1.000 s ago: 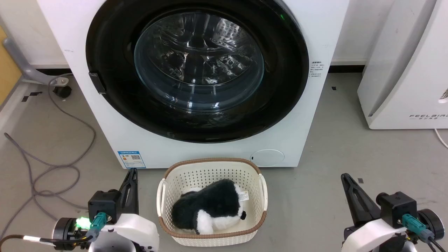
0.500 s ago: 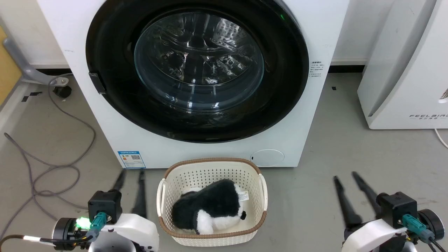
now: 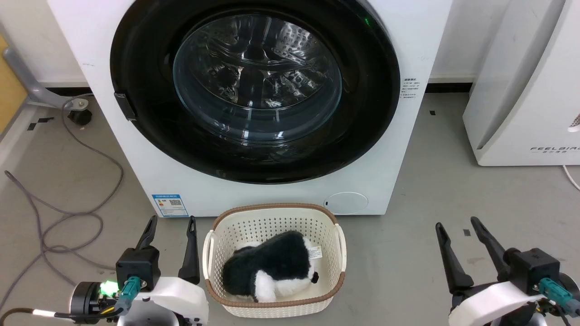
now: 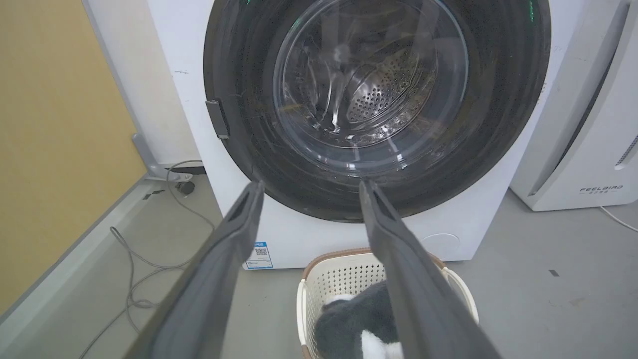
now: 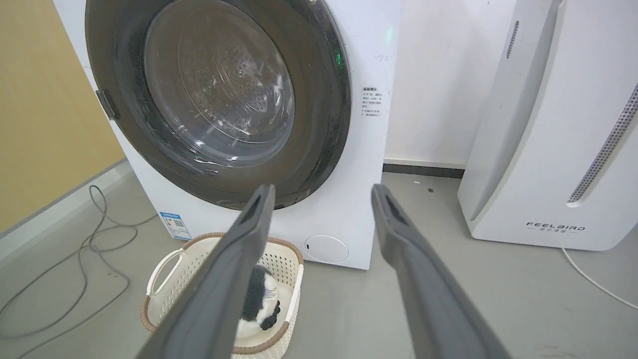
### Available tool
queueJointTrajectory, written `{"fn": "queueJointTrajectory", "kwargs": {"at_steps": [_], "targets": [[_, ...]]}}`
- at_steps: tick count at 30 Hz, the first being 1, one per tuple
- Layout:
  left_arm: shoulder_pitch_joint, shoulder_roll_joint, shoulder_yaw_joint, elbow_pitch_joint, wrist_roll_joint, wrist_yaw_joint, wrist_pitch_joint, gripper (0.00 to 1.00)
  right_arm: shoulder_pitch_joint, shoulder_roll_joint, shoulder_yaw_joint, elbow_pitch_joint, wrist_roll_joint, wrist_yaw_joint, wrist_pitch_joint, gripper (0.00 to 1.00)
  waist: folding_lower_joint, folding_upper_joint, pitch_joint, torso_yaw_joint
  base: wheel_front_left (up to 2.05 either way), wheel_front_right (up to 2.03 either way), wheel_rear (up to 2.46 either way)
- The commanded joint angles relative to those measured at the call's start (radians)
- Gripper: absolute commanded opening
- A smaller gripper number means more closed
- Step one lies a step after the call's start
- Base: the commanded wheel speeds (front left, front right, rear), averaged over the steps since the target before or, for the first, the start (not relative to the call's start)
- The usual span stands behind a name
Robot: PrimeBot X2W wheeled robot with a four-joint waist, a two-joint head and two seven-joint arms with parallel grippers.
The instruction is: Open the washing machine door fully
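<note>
The white washing machine stands straight ahead, and its round black-rimmed washing machine door lies flat against the front, with a small latch tab on its left rim. In the wrist views the washing machine door looks the same, flush with the cabinet. My left gripper is low at the lower left, open and empty, well short of the machine. My right gripper is at the lower right, open and empty too. From each wrist, the left gripper and the right gripper point toward the machine's lower front.
A cream basket holding a black-and-white plush toy sits on the floor right before the machine, between my grippers. A grey cable loops on the floor at the left. A white FEELBIRD appliance stands at the right.
Both grippers went from shut to open over the last second. The head view shifted very slightly; the door and basket stayed put.
</note>
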Motion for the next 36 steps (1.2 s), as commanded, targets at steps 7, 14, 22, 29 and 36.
{"fn": "queueJointTrajectory", "kwargs": {"at_steps": [7,14,22,29,36], "targets": [[-0.008,0.000,-0.008,-0.005,-0.003,0.021,-0.024,1.00,-0.008,0.000,-0.010,-0.007,0.086,0.000,-0.024,0.00,-0.0001,-0.0001,0.006,0.002,0.00,0.00,0.00],[-0.013,0.000,-0.014,-0.008,-0.004,0.032,-0.037,1.00,-0.024,0.000,-0.025,0.008,0.210,0.000,-0.036,0.00,-0.0001,-0.0001,0.014,0.004,0.00,0.00,0.00],[-0.024,0.000,-0.019,-0.012,-0.003,0.046,-0.053,1.00,-0.072,0.000,-0.052,0.063,0.449,0.000,-0.052,0.00,-0.0001,-0.0001,0.031,0.006,0.00,0.00,0.00],[-0.044,0.000,-0.026,-0.020,-0.003,0.058,-0.068,1.00,-0.158,-0.008,-0.122,0.134,0.628,0.000,-0.024,0.00,-0.0001,-0.0001,0.066,0.009,0.00,0.00,0.00],[-0.080,0.003,-0.030,-0.033,-0.001,0.069,-0.083,1.00,-0.284,-0.043,-0.165,0.205,0.738,0.000,-0.007,0.00,-0.0001,-0.0001,0.127,0.015,0.00,0.00,0.00]]}}
